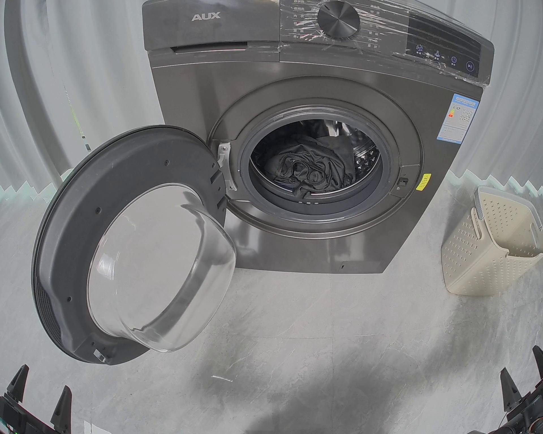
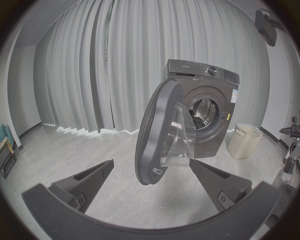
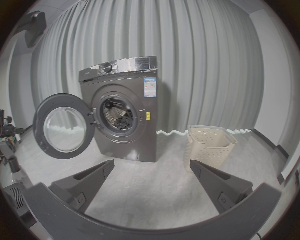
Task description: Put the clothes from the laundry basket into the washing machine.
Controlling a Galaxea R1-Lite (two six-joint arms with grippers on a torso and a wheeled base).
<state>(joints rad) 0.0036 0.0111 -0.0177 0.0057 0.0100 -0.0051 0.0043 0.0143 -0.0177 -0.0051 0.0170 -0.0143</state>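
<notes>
**A:** Where did the job stand, and what were the hands doing?

**B:** The washing machine [image 1: 317, 68] stood with its round door [image 1: 62, 237] swung wide to the robot's left. A heap of dark clothes [image 1: 308, 164] lay inside the drum. The cream laundry basket [image 1: 481, 254] sat on the floor, just to the right of the machine. No cloth showed above its rim, and what could be seen of the inside looked bare. The left gripper [image 2: 150, 162] and the right gripper [image 3: 151, 162] were low and well back from the machine, fingers spread wide with nothing between them. I judged the loading done, or nearly so.

**A:** What did the next move call for?

**B:** Probably a look into the basket's bottom, which was hidden. After that, the left arm would need to get behind the door to push it shut.

**A:** Was there any writing?

**B:** Pale maker's lettering [image 1: 205, 17] sat at the top left, beside a dial [image 1: 338, 18] and touch symbols under plastic wrap. A blue and white sticker [image 1: 458, 118] was on the front's upper right, its print too small to read. A small yellow tag [image 1: 423, 181] sat beside the opening
</notes>
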